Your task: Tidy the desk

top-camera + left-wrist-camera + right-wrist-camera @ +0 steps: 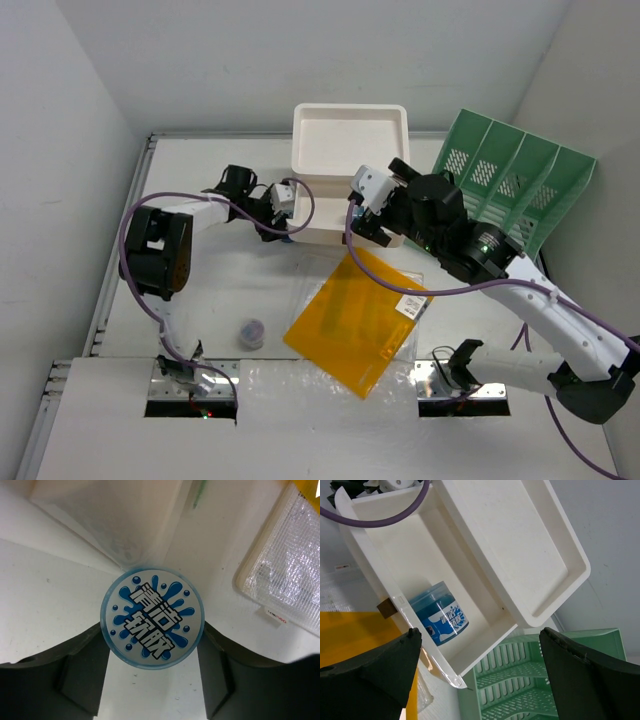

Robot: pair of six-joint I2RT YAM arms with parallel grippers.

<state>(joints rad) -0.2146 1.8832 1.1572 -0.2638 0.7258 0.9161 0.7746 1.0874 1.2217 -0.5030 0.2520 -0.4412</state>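
The left pincer (152, 630) grips a round blue-lidded tub (152, 615) by its sides, just beside the white drawer box (350, 140), probably ready to stow it. The right pincer (480, 632) gapes wide and empty by the pulled-out drawer (405, 545), where what looks like a matching tub (440, 617) sits. The counter (215, 290) beneath carries an orange folder (355, 320) and 1 small jar (251, 332), not yet stowed.

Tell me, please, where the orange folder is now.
In the top view the orange folder lies flat on the desk, right of centre, just in front of the white drawer box.
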